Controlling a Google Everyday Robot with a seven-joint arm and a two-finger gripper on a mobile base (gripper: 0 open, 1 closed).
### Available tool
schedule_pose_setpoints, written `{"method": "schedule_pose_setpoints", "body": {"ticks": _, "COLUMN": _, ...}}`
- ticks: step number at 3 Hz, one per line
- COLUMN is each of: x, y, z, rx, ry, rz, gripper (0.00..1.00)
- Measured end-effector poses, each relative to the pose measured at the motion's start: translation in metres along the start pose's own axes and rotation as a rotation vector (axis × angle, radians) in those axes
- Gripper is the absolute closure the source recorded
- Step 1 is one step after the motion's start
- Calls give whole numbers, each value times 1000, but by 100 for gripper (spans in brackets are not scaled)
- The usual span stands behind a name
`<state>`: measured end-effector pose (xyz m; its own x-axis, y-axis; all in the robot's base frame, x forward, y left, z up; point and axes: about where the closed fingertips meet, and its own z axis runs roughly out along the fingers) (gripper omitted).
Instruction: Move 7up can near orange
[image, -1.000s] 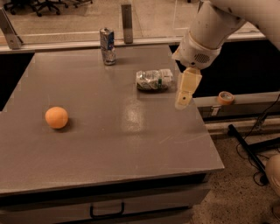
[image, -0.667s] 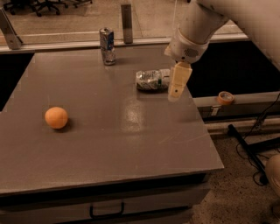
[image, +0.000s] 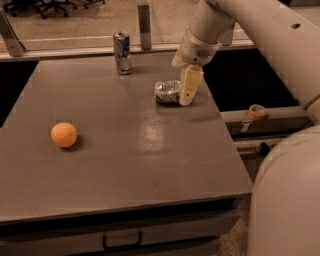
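at the grey desk's (image: 125, 170) far right, the cream gripper (image: 187, 92) hangs against the short dented silver 7up can (image: 166, 91), well apart from the small round orange (image: 64, 134). i cannot tell how its jaws stand. grasp step, likely; next needs a firm pinch.

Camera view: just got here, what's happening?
The robot arm's gripper is at the right end of the 7up can, which lies on its side toward the far right of the table. The can is not lifted yet. The orange sits well away, near the left edge. A taller silver-and-blue can stands upright at the back.
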<state>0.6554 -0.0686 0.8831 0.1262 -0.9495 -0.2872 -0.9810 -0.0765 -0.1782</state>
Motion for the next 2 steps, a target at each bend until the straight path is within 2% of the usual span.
{"method": "schedule_pose_setpoints", "body": {"ticks": 1, "x": -8, "y": 0, "z": 27, "rx": -54, "ry": -13, "rz": -51, "gripper": 42}}
{"method": "schedule_pose_setpoints", "body": {"ticks": 2, "x": -8, "y": 6, "z": 41, "rx": -83, "ry": -13, "rz": -91, "gripper": 64}}
